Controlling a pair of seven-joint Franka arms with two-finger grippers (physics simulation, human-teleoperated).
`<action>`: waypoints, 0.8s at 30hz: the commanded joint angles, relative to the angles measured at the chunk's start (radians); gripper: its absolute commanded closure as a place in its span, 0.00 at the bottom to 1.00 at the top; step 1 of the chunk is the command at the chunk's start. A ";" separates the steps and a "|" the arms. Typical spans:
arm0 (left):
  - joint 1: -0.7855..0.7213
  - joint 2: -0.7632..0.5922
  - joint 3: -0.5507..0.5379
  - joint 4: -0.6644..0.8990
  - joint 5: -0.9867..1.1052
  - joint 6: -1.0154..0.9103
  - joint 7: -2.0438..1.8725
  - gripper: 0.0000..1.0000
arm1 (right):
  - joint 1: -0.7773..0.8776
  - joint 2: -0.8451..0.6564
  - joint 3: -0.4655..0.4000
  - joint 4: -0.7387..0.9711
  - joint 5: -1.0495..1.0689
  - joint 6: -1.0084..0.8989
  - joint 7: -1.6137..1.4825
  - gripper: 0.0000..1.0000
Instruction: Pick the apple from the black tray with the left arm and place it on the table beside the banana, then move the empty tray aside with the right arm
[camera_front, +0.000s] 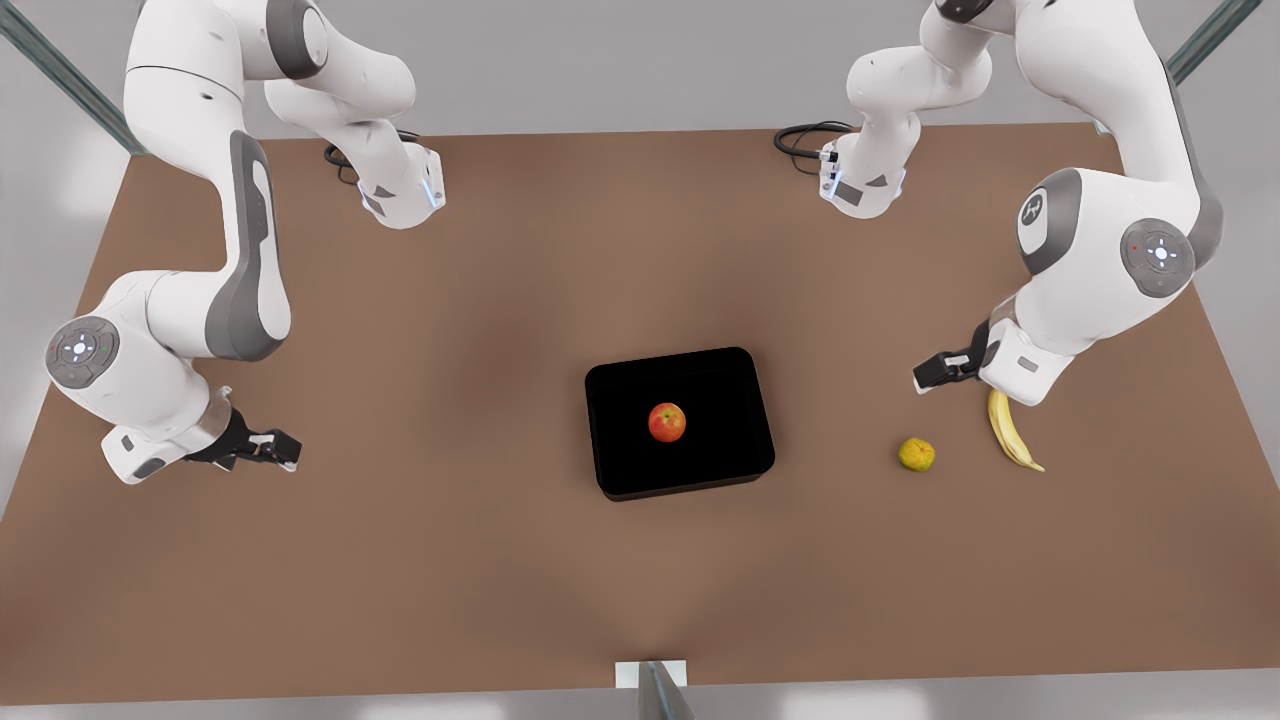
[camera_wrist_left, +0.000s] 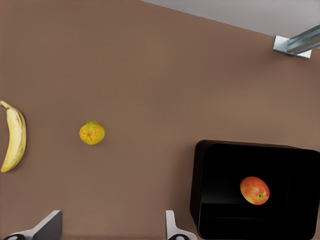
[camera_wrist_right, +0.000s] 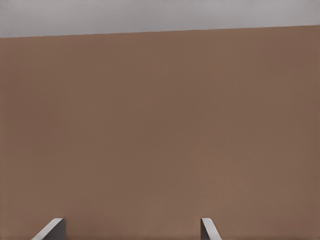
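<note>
Starting at the front view's left, the right gripper (camera_front: 285, 449) hangs well above the bare brown table (camera_front: 400, 560), well apart from everything else. Its two fingers stand spread with nothing between them, and in the right wrist view the fingertips (camera_wrist_right: 50, 229) frame only plain tabletop.

Near the middle of the table sits the black tray (camera_front: 620, 470), flat and slightly turned. The apple (camera_front: 667, 422) rests inside it, close to the tray's centre, clear of the low walls. In the left wrist view the apple (camera_wrist_left: 254, 190) shows again, lying on the glossy floor of the tray (camera_wrist_left: 210, 160).

Further toward the front view's right lies a small yellow-green round fruit (camera_front: 916, 454), alone on the table between the tray and the banana (camera_front: 1010, 432). The banana lies just beside that fruit without touching it, its upper end tucked under the arm's wrist.

The left gripper (camera_front: 930, 374) hovers well above the table near the banana's upper end, pointing toward the tray. Its fingers are parted and hold nothing; the left wrist view shows the fingertips (camera_wrist_left: 172, 225) wide apart, with the round fruit (camera_wrist_left: 92, 133) and banana (camera_wrist_left: 14, 137) beyond them.
</note>
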 joint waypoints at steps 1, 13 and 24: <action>-0.004 0.000 -0.001 0.000 0.002 0.000 -0.055 0.00 | 0.000 -0.001 0.000 0.001 0.001 0.005 0.002 0.00; -0.489 0.430 -0.004 0.266 0.145 0.333 -0.721 0.00 | -0.012 0.145 -0.013 0.214 -0.002 -0.187 0.002 0.00; -0.641 0.619 0.030 0.290 0.295 0.335 -0.758 0.00 | -0.014 0.147 -0.009 0.214 0.001 -0.188 0.002 0.00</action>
